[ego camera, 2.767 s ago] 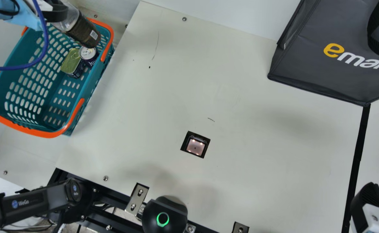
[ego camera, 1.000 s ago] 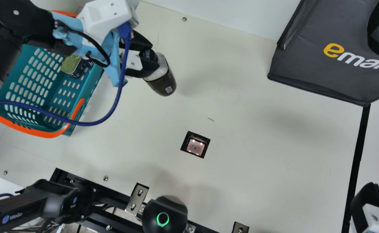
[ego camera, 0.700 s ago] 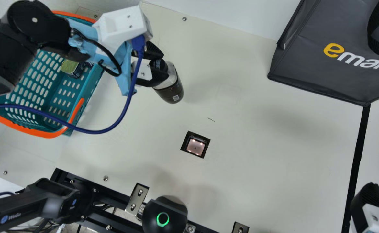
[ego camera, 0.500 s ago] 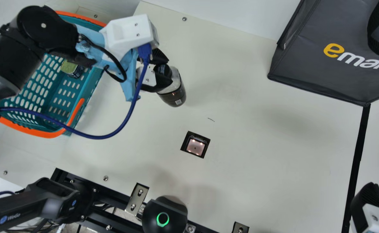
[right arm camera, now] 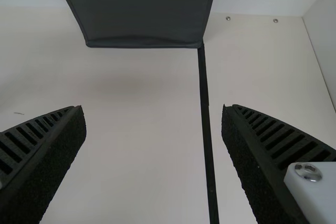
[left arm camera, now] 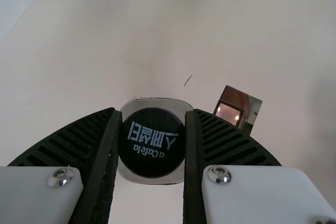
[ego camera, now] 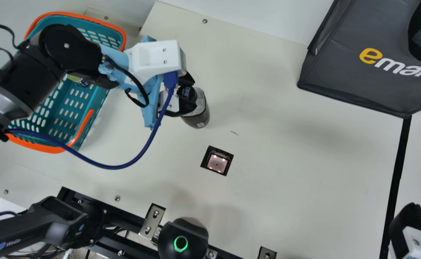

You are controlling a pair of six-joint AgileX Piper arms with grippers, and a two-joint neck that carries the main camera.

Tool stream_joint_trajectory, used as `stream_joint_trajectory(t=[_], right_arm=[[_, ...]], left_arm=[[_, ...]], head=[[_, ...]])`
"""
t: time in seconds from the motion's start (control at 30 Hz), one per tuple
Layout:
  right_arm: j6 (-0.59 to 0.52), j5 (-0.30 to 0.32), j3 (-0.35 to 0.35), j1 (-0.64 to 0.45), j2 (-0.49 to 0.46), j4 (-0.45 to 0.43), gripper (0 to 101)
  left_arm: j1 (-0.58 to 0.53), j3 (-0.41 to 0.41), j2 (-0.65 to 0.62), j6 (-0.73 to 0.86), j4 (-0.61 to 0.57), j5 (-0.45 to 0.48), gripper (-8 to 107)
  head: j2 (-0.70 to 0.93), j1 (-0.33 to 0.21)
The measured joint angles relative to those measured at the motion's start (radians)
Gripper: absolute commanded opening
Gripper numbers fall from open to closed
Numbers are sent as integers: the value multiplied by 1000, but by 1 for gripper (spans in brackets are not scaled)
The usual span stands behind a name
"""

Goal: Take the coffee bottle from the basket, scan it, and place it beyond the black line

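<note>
My left gripper (ego camera: 187, 94) is closed firmly around the coffee bottle (ego camera: 200, 120) just below its cap, one finger on each side. The bottle is near the scanner (ego camera: 216, 163), at its 11 o'clock. Taking the main view from that scanner, I have the basket (ego camera: 43, 146) at 10 o'clock and the black line (ego camera: 397, 172) at 3. At 4 o'clock my right gripper (ego camera: 411, 223) has its fingers wide apart, holding nothing.

The left gripper (ego camera: 193, 94) grips the coffee bottle (left arm camera: 157, 103); its black cap (left arm camera: 152, 142) shows; a lit scanner (left arm camera: 229, 114) sits nearby.
</note>
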Motion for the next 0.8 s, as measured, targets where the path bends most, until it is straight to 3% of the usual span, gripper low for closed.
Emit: stream_joint_trajectory(t=[0.43,0.8], right_arm=[[0,0,0,0,0,0,91],[0,0,0,0,0,0,91]], left_arm=[[-47,25,21,39,2,-14,10],[-51,-8,62,52,4,13,10]], head=[[2,0],[2,0]])
